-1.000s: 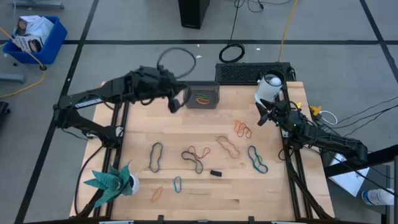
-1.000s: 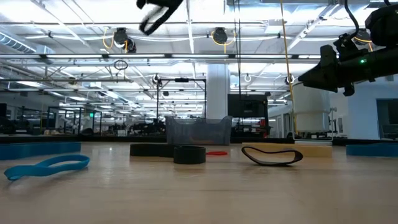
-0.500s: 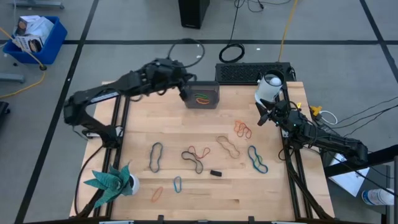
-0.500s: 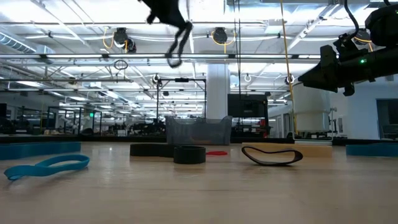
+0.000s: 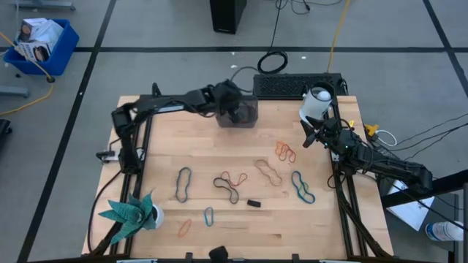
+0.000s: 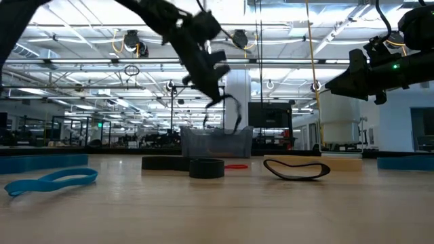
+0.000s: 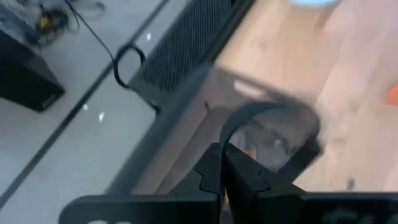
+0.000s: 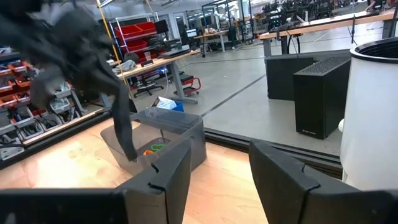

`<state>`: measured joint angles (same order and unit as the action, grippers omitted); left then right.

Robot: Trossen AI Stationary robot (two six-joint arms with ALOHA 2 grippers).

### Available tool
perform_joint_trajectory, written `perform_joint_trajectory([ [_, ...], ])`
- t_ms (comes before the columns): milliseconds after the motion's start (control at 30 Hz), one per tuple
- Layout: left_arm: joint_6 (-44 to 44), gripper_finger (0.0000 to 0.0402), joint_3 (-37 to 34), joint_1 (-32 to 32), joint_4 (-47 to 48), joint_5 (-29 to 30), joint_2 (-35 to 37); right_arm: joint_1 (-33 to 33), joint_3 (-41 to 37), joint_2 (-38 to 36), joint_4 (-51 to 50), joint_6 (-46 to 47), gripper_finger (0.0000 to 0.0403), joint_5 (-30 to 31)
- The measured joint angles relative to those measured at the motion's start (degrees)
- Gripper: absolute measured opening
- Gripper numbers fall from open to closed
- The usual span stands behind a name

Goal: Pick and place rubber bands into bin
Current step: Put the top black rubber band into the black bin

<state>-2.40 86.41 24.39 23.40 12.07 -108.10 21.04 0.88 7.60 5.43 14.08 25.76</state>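
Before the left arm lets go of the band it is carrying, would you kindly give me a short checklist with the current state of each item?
1. Left gripper shut on the black rubber band: ok.
2. Band hanging over the bin: ok in the high and left wrist views.
3. Band's lower end already inside the bin walls: ok.
4. Bin upright on the table's far edge: ok.
5. Right gripper open and parked at the table's right side, away from the bin: ok.
6. Bands left to collect: not ok, several remain, including the teal band.
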Motion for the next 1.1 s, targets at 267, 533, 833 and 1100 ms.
perform_joint_trajectory([
  [267,0.38,0.0014,-0.02,0.45,0.08,0.24,-7.88,0.00,0.00,0.00,-0.02,0.00,0.0155,0.00],
  [533,0.34,0.0020,-0.02,0.41,-0.06,0.05,-8.92,0.00,0.00,0.00,-0.04,0.00,0.0155,-0.02],
  [833,0.33,0.0007,0.00,0.34,-0.06,-0.03,-8.45,0.00,-0.01,0.00,-0.05,0.00,0.0155,-0.02],
  [1100,1.03,0.0029,0.00,0.34,-0.11,-0.04,-8.45,0.00,-0.01,0.00,-0.07,0.00,0.0155,-0.02],
])
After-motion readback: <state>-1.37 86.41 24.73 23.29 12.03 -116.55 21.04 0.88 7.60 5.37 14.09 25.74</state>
